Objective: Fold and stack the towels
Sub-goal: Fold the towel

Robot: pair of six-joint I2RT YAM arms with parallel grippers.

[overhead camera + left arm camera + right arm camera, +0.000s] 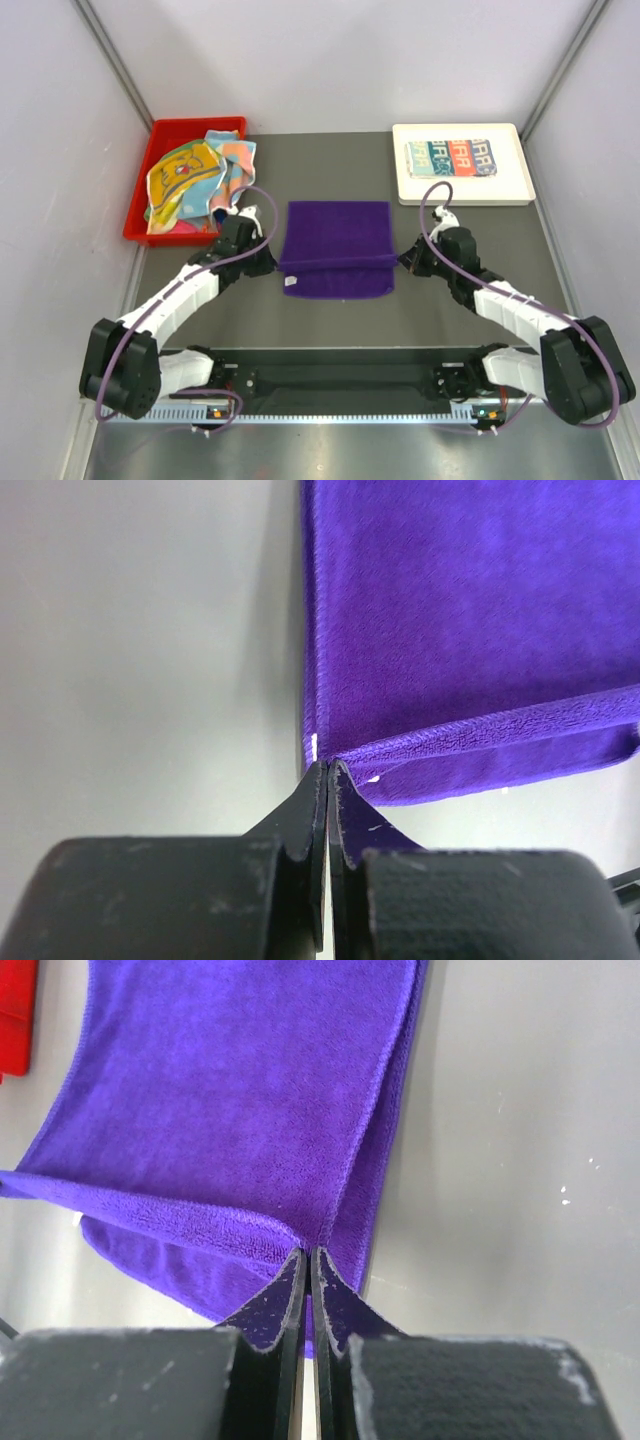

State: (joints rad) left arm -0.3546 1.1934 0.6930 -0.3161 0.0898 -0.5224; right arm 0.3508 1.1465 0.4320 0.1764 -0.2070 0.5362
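A deep purple towel lies flat mid-table, and its near edge is raised into a taut fold line between the two grippers. My left gripper is shut on the towel's left corner; in the left wrist view the closed tips pinch the purple cloth. My right gripper is shut on the right corner, its tips biting the hem of the same towel. A folded teal, orange and white lettered towel rests in the white tray. Several loose multicoloured towels fill the red bin.
The red bin stands at the back left, close to the left arm's wrist. The white tray sits at the back right. White walls close in on both sides and the back. The arms' base rail runs along the near edge.
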